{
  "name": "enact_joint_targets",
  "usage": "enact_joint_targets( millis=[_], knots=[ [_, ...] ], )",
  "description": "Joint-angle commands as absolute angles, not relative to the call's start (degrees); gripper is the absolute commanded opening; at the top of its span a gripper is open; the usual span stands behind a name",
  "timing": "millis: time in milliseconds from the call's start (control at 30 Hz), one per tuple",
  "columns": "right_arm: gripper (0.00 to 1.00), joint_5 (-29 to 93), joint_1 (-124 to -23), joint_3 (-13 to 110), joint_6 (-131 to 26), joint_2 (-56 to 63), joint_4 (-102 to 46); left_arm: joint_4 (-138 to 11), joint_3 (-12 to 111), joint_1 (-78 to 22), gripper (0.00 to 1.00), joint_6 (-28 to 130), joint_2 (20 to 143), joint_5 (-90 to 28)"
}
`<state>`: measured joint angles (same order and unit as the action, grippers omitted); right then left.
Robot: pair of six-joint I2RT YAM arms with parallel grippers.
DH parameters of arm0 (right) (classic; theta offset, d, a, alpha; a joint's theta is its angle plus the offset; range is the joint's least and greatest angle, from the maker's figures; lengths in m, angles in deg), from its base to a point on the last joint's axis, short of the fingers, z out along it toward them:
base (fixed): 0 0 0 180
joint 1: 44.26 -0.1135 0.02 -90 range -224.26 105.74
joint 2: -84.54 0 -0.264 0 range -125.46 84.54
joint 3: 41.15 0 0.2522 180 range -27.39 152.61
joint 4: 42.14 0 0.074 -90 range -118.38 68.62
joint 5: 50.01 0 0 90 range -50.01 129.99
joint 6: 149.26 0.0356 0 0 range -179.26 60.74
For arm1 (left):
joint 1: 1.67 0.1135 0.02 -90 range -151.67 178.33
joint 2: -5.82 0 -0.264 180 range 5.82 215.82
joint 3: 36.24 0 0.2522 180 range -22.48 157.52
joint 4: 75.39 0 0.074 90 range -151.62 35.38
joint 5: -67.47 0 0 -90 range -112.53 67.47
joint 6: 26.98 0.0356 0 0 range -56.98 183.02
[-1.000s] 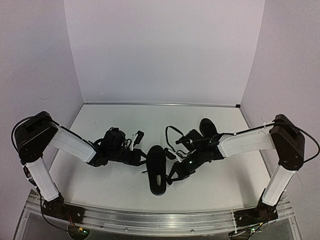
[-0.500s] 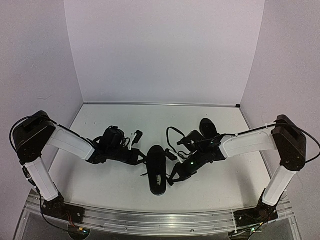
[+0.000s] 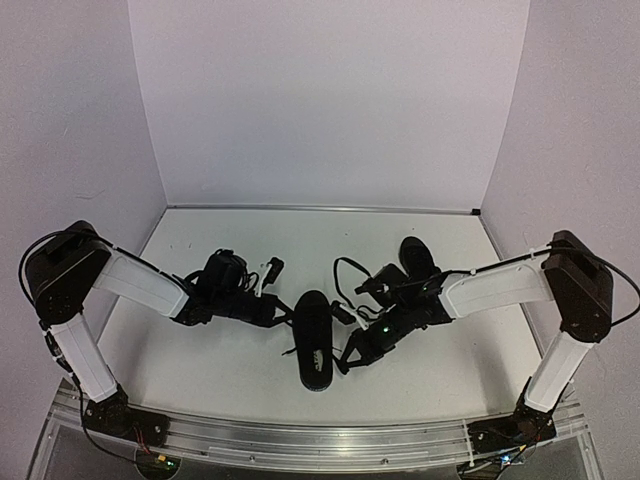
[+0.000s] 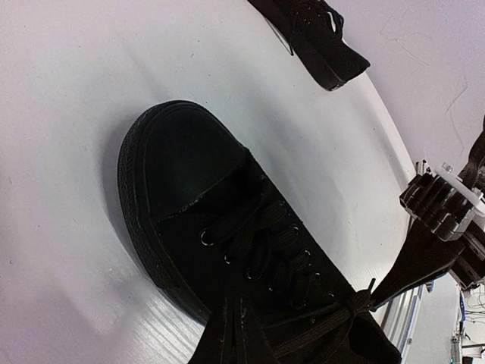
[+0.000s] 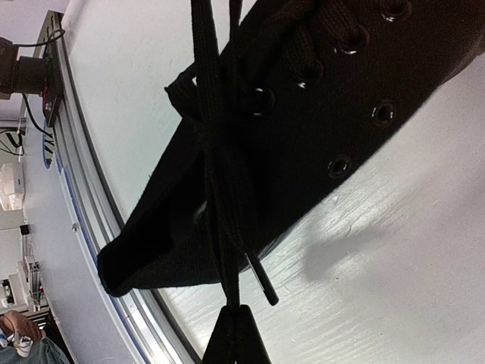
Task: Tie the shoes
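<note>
One black shoe (image 3: 312, 345) lies at the middle front of the table, with its toe (image 4: 189, 167) toward the far side of the left wrist view. The other shoe (image 3: 415, 255) lies behind the right arm, and also shows in the left wrist view (image 4: 318, 38). My left gripper (image 3: 283, 318) is at the near shoe's left side, and its fingers (image 4: 241, 322) are shut on a lace that runs to the knot (image 4: 356, 303). My right gripper (image 3: 347, 358) is at the shoe's right side. It is shut (image 5: 239, 322) on a taut lace (image 5: 220, 189) that leads to the knot (image 5: 189, 98).
A loose lace tip (image 5: 261, 284) hangs beside the held lace. The metal front rail (image 3: 320, 435) runs close below the shoe (image 5: 83, 189). White walls (image 3: 320, 100) enclose the table at the back and both sides. The right gripper's fingers (image 4: 417, 254) reach in by the knot.
My right gripper has drifted slightly toward the near edge and my left wrist slightly to the left. The near shoe has stayed in place.
</note>
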<state>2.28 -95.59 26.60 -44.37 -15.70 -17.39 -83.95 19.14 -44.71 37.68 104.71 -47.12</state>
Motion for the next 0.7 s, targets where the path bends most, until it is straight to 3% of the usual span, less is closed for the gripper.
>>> enact_joint_targets(
  millis=[0, 667],
  knots=[
    [0.00, 2.3, -96.4, 24.4, -45.4, -14.1, -12.8, -83.5, 21.6, -42.5, 0.00, 38.9, 104.7, -46.0],
    [0.00, 3.1, -96.4, 21.7, -45.2, -13.1, -12.8, -83.1, 22.3, -40.1, 0.00, 40.1, 106.3, -47.2]
  ],
)
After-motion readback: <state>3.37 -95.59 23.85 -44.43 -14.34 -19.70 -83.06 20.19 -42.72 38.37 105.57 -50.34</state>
